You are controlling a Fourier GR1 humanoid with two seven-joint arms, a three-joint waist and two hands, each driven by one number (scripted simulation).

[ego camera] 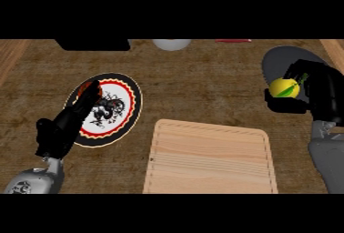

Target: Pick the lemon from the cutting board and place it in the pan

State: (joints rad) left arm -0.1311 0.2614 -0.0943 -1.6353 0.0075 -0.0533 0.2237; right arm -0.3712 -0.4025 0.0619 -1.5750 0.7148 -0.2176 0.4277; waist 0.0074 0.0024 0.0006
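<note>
The right hand (306, 91) curls its fingers around the round yellow lemon (284, 88) above the dark grey pan (282, 59); the left hand (70, 120) rests with fingers straight.

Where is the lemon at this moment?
In the head view the lemon is at the right side, held in the right hand over the grey pan, above and right of the cutting board.

Bare cutting board (209, 157), open counter (201, 82) beyond

The brown woven-look counter (201, 91) carries 1 cutting board (209, 157) at 6 o'clock, 1 patterned plate (121, 109) at 9, 1 grey pan (282, 61) at 2, perhaps a bowl (171, 43) at 12.
</note>
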